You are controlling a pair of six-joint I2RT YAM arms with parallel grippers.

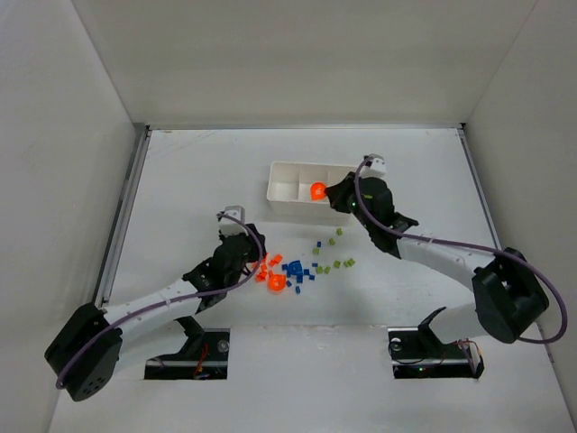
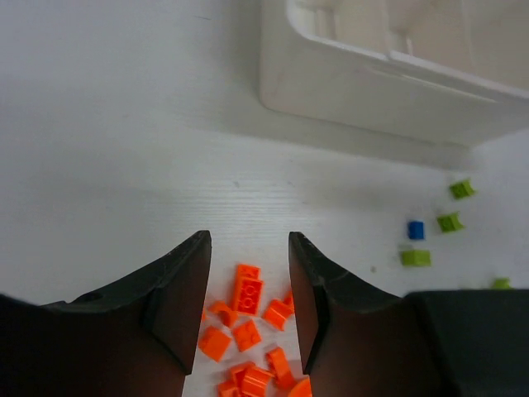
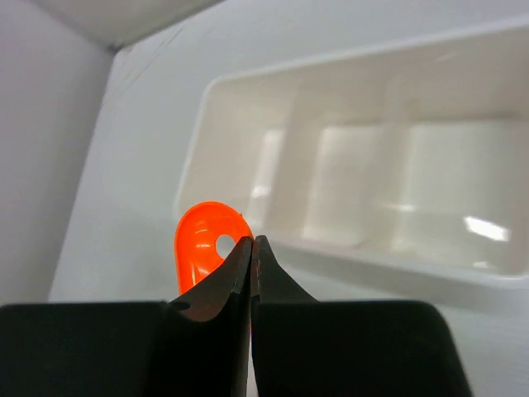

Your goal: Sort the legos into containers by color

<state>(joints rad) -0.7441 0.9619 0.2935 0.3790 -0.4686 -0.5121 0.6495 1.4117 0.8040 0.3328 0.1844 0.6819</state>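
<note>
While the left gripper (image 2: 248,238) hangs low on its bent arm, dark curved fingers (image 2: 186,285) partly open over a heap of glossy orange bricks (image 2: 248,294), the right gripper (image 3: 252,241) is pinched tight on a thin, curved orange piece (image 3: 202,236) with a round hole. Its arm stretches forward to the smooth, thin-walled white tray (image 1: 293,209). Blue bricks (image 1: 296,269) and green bricks (image 1: 338,262) lie scattered between the arms.

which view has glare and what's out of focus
Right wrist: glare patches on the tray floors, edges soft; the orange scoop oversaturated, the fingers nearly black. Left wrist: the tray is blurred, the orange legos sharp. Top external: even light, no glare, legos tiny.
</note>
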